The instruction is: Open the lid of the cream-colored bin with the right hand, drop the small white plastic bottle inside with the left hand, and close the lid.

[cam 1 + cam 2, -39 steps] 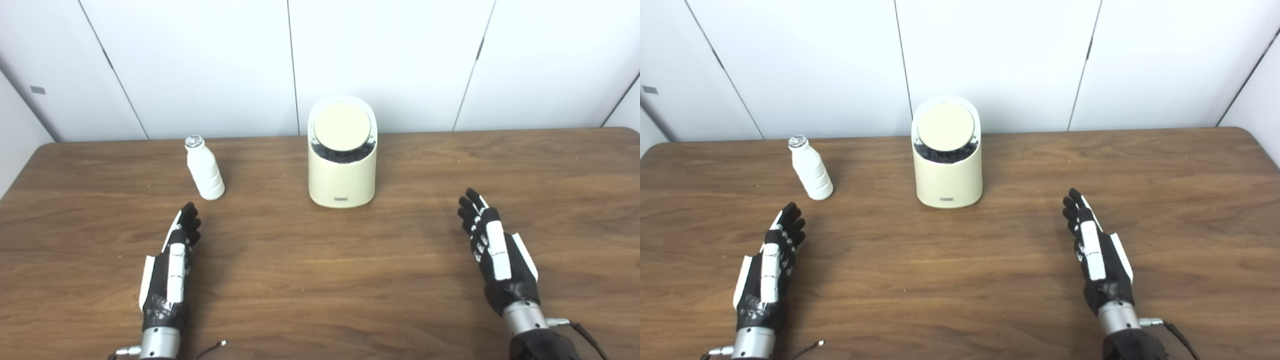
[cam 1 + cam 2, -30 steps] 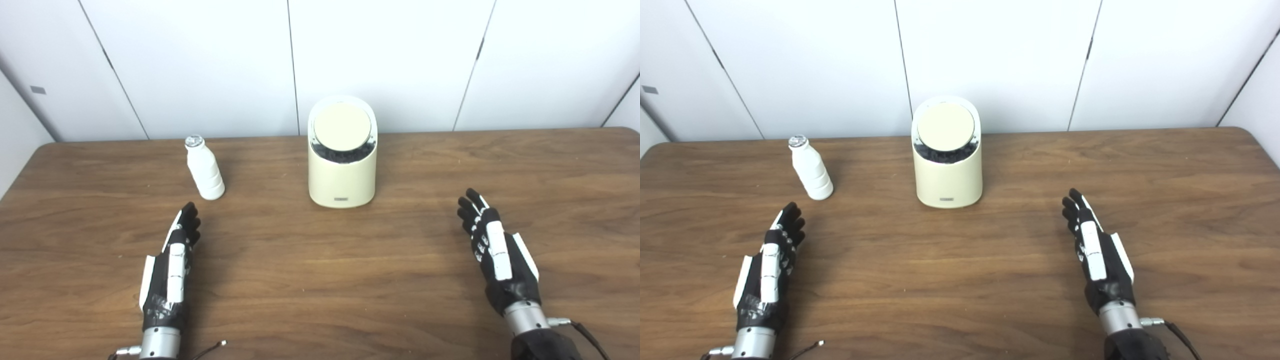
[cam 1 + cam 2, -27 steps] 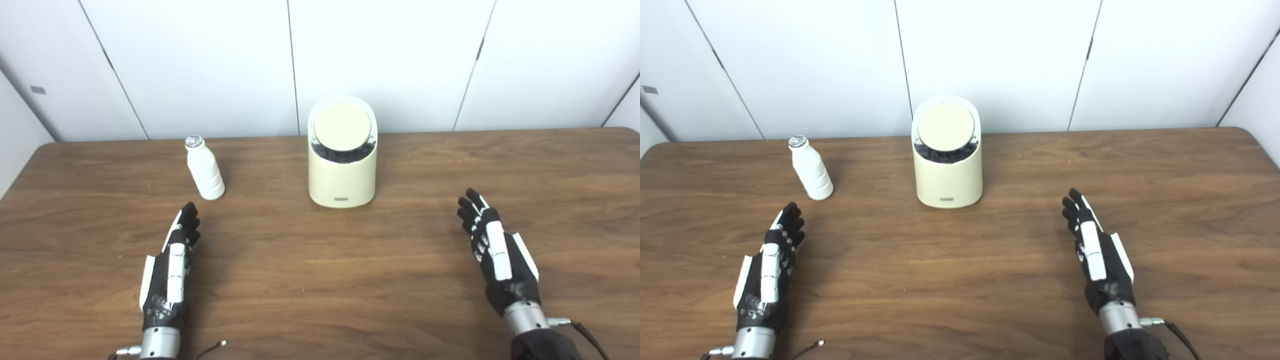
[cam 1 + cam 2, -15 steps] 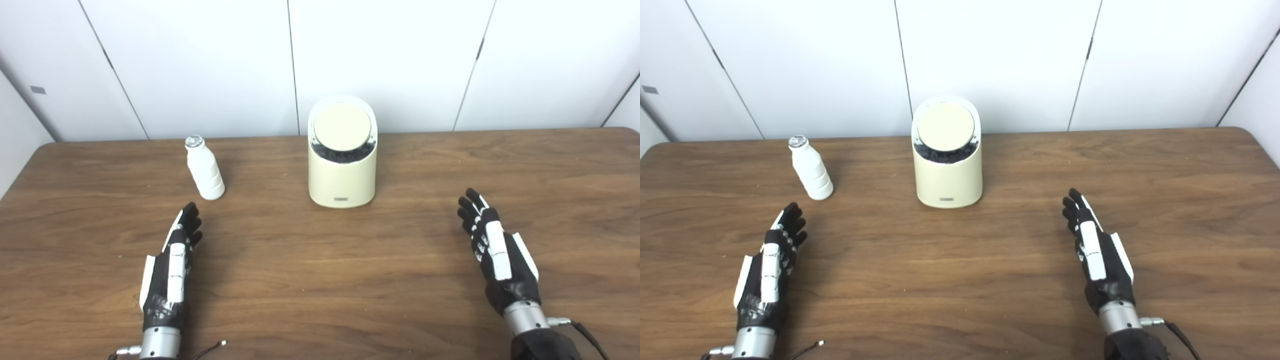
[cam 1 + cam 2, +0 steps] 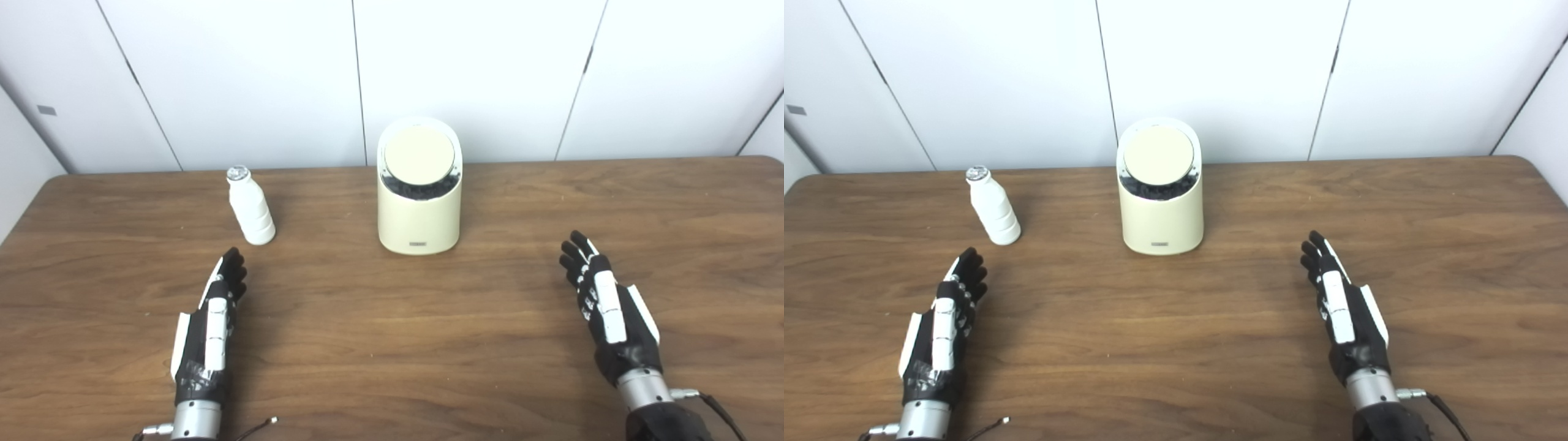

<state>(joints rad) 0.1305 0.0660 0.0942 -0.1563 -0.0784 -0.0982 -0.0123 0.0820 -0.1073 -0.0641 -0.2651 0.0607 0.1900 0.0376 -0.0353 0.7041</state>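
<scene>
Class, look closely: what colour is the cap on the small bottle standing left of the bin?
Silvery grey, like foil, on the white bottle; clearest in the left eye view.

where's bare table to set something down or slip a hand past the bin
Bare wood lies between the left hand and right hand, in front of the cream-colored bin, and everywhere right of it. Tightest is the gap between the bin and the small white plastic bottle.
</scene>
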